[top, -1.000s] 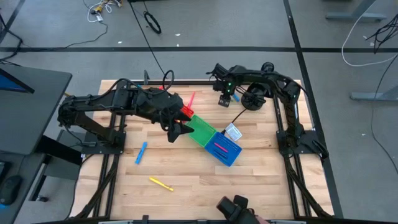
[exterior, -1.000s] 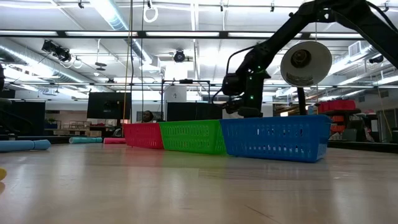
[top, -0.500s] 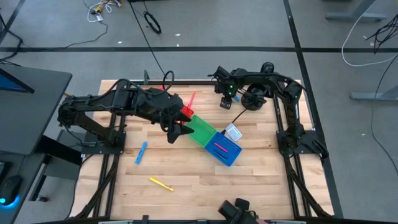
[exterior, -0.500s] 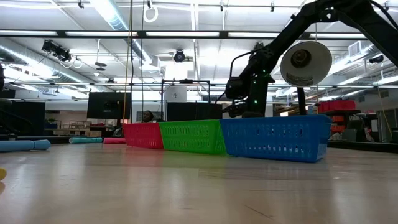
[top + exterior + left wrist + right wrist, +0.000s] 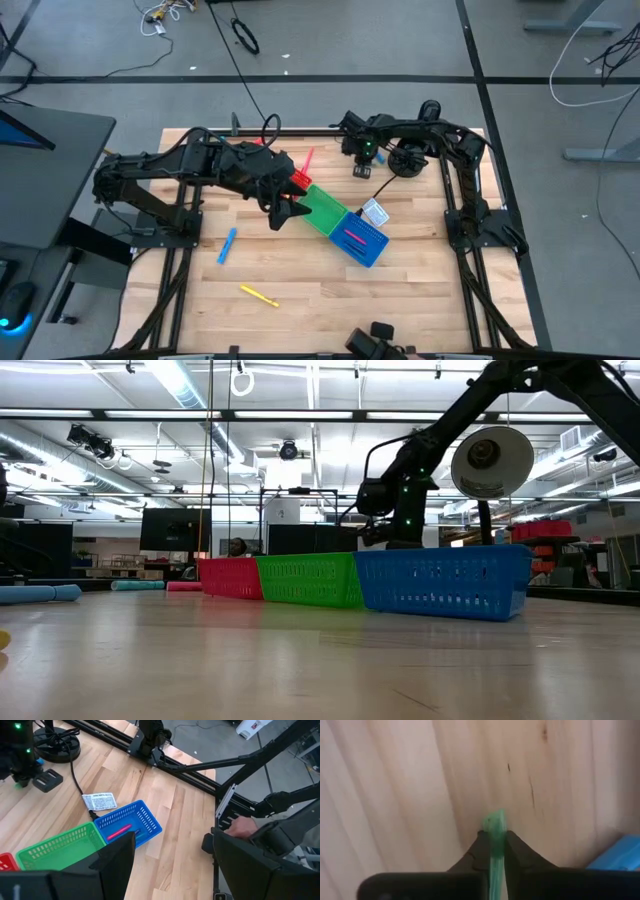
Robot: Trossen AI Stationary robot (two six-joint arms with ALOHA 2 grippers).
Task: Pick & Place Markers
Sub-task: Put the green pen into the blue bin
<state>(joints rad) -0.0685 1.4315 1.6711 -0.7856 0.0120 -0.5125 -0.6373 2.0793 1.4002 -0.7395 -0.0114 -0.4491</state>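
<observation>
- Your left gripper (image 5: 283, 212) is hovering left of centre, jaws standing open and empty, beside the green bin (image 5: 322, 210).
- Your right gripper (image 5: 361, 158), upper centre-right, is pinching a green marker (image 5: 495, 845); lift straight, then carry it over the green bin.

Three bins (image 5: 338, 222) stand in a touching diagonal row at mid-table. Two markers lie inside the end bin nearest the right arm. Two markers (image 5: 228, 245) lie on the table (image 5: 300, 300) beside the left arm, well apart.
</observation>
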